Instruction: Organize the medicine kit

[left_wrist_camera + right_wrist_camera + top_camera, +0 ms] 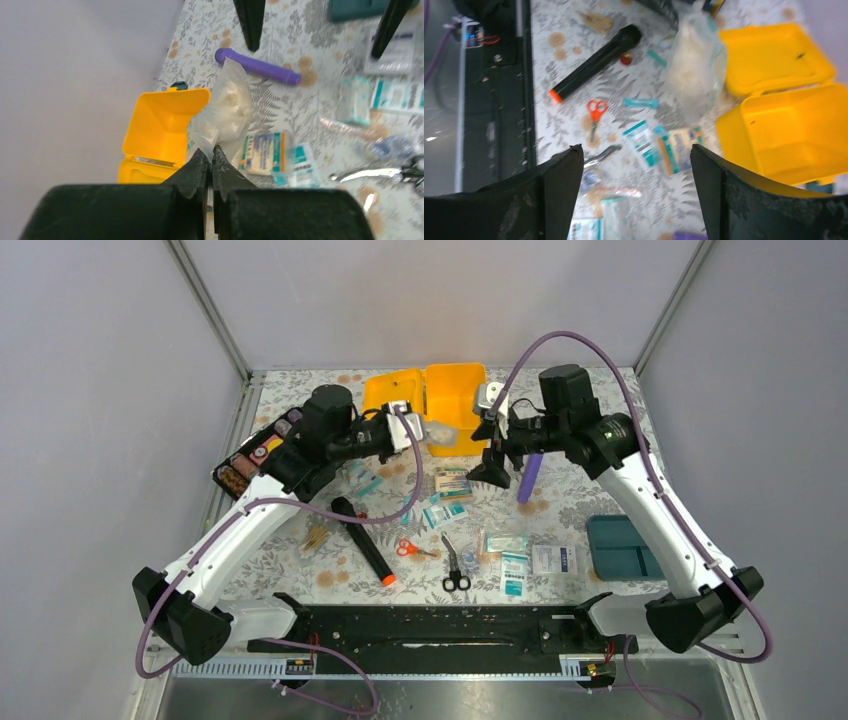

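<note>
My left gripper clenches a clear plastic bag of white wadding; my right gripper is released; I must lower the bag gently, deep inside the open yellow plastic box.

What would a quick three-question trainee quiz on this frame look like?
1. True or false: the left gripper is shut on the clear bag.
2. Pick one. The right gripper is: A open and empty; B shut and empty; C shut on an item.
3. Fill the blank: the teal insert tray lies ___ the medicine kit, on the table.

Key: 1 true; 2 A; 3 outside.
</note>
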Tool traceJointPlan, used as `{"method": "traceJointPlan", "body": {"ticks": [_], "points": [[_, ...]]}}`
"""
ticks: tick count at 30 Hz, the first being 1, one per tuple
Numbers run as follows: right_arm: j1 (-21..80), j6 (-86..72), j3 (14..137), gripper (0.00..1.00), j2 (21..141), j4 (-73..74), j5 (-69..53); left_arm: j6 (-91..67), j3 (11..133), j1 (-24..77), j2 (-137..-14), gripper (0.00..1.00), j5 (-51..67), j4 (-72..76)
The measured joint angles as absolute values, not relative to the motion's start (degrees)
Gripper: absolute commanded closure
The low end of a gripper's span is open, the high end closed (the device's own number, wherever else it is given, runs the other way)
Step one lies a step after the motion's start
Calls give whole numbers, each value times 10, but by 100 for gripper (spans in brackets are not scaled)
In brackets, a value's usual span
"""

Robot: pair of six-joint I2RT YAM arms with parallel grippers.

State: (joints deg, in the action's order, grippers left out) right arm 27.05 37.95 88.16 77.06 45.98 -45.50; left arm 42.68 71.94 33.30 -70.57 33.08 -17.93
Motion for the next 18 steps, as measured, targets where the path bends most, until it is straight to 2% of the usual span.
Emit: {"method": "traceJointPlan", "body": {"ticks": [5,10,12,15,17,18], "points": [[289,350,862,31,769,332,-427,313,720,333,-706,100,323,-161],[289,326,872,46,808,283,-425,262,720,333,-706,100,324,-161],[289,319,875,59,819,276,-425,251,720,333,-706,100,324,-161],[289,306,881,88,831,273,-425,242,720,333,-706,100,323,-161],[289,296,882,100,832,272,-425,239,719,333,-706,100,320,-162],[289,294,882,100,832,272,-425,238,719,333,-706,100,317,-161]]}}
